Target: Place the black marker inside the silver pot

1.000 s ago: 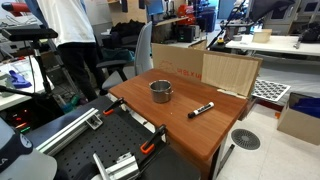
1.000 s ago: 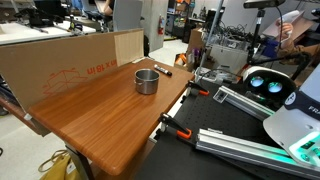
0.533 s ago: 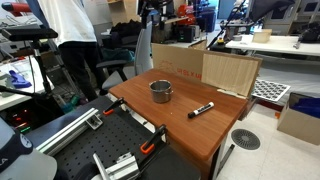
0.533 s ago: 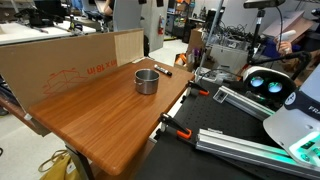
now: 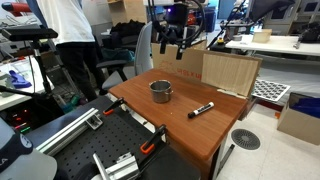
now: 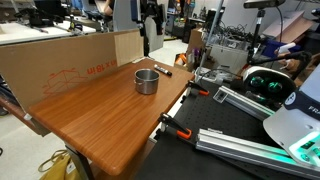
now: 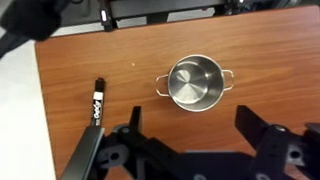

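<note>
The silver pot (image 5: 161, 91) stands upright and empty on the wooden table (image 5: 185, 130); it also shows in the other exterior view (image 6: 147, 81) and from above in the wrist view (image 7: 195, 82). The black marker (image 5: 201, 109) lies flat on the table apart from the pot, in both exterior views (image 6: 162, 69) and at the left of the wrist view (image 7: 98, 103). My gripper (image 5: 174, 44) hangs high above the table's far side, jaws open and empty (image 7: 190, 116). It touches neither object.
A cardboard wall (image 5: 230, 72) stands along the table's far edge and also shows in the other exterior view (image 6: 70, 65). Orange-handled clamps (image 5: 150, 142) grip the near edge. A person (image 5: 70, 40) stands beside the table. A metal rail (image 6: 250, 150) lies by the table.
My arm has come into an exterior view from the top and moved over the table's far side. The pot and marker have not moved.
</note>
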Robot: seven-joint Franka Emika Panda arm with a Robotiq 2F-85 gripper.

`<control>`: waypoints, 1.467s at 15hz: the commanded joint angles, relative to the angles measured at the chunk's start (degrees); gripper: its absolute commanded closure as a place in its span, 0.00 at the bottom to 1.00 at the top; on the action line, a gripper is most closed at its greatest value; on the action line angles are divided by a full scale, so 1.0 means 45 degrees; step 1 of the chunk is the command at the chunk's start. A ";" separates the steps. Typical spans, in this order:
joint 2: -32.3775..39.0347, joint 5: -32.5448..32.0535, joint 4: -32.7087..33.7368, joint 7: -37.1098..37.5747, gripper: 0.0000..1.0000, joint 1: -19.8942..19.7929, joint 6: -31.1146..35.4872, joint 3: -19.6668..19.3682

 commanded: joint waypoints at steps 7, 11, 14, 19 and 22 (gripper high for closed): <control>0.1894 0.1153 0.0867 -0.0010 0.00 -0.0762 0.1100 -0.0304; 0.2510 0.1080 0.0802 0.0242 0.00 -0.0917 0.1947 -0.0496; 0.3089 0.0837 0.0680 0.0526 0.00 -0.0883 0.2784 -0.0702; 0.4114 0.0501 0.0750 0.1479 0.00 -0.0832 0.3955 -0.1164; 0.4553 0.0470 0.0854 0.1758 0.00 -0.0866 0.4227 -0.1408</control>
